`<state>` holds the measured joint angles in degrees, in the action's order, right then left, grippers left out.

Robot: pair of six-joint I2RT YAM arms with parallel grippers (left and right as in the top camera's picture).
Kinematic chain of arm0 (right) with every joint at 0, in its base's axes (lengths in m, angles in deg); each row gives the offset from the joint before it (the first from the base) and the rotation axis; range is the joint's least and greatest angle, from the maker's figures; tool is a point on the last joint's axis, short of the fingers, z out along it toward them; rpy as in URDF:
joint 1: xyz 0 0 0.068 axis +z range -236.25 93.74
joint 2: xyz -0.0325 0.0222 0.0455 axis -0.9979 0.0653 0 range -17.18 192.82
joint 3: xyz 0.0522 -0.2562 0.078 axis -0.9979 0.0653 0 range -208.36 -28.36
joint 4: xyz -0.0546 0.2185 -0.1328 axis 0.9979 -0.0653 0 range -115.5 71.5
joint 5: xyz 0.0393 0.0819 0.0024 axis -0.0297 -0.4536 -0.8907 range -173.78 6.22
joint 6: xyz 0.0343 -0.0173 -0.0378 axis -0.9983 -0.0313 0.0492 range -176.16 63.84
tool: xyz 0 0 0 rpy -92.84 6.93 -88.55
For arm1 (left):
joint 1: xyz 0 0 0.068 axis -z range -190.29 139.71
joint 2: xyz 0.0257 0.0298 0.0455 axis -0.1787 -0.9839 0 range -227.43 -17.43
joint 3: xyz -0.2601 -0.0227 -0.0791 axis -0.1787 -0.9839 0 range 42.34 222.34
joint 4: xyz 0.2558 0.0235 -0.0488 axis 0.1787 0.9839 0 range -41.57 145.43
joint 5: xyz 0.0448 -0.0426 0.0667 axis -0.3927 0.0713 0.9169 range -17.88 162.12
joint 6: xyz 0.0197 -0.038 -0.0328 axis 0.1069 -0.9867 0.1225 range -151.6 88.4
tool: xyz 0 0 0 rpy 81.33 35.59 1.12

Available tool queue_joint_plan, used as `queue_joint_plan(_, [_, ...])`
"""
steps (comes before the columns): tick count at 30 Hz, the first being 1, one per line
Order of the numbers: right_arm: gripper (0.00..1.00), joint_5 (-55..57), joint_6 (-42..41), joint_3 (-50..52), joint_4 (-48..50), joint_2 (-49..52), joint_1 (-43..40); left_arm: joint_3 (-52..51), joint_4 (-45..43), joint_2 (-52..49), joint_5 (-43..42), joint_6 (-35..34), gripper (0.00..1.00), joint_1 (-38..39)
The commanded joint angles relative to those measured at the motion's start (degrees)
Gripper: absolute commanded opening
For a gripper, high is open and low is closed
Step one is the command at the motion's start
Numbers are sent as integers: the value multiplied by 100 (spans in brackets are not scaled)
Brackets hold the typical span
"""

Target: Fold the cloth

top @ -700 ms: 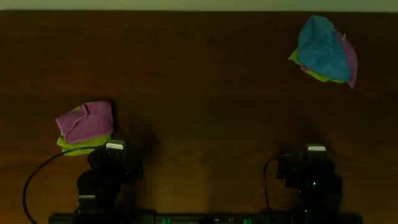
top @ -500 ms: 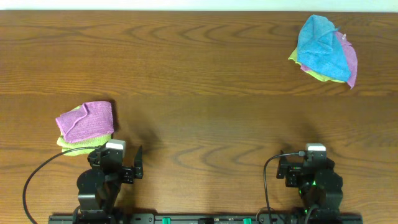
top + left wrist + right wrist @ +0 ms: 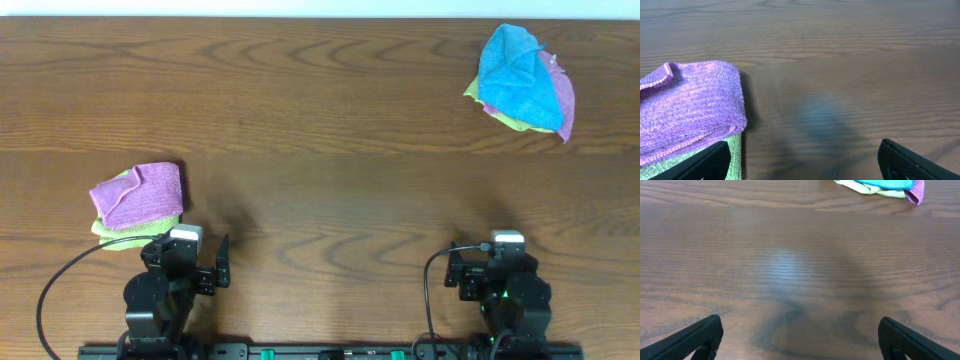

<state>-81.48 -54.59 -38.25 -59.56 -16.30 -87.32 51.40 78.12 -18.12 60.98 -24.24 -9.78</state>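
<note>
The cloth (image 3: 515, 75) is lying crumpled near the far right corner of the wood-grain table (image 3: 330, 130), sitting on top of a purple cloth (image 3: 563, 95) and a lime-green cloth (image 3: 512, 121). The left gripper (image 3: 805, 162) and right gripper (image 3: 800, 337) are hanging low over bare wood at the near edge, both spread wide and holding nothing. A pale strip (image 3: 320, 8) is showing beyond the far edge.

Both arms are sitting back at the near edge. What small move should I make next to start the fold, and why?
Probably extend the right claw, which is open and empty, toward the bright blue fuzzy cloth. It lies crumpled at the far right atop a purple cloth and a lime-green cloth, nearer that arm.
</note>
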Motion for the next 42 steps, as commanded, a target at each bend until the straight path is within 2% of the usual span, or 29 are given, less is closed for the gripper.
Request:
queue_joint_plan(1, [99,-85,63,31,129,111,-48,-87,2,48,61,35,95,26])
queue_joint_plan(10, [99,243,33,-918,280,1416,-61,-87,2,48,61,33,95,26])
queue_joint_plan(17, [99,737,-994,-2144,306,3016,-520,-87,2,48,61,35,95,26])
queue_joint_plan(27, [99,713,-1093,-3604,487,5265,-907,-87,2,48,63,35,95,26])
queue_joint_plan(37, [99,647,-1097,-4852,595,7005,-929,-87,2,48,61,35,95,26])
queue_joint_plan(42, [99,616,-1475,-5458,953,7775,-1102,-87,2,48,61,35,95,26])
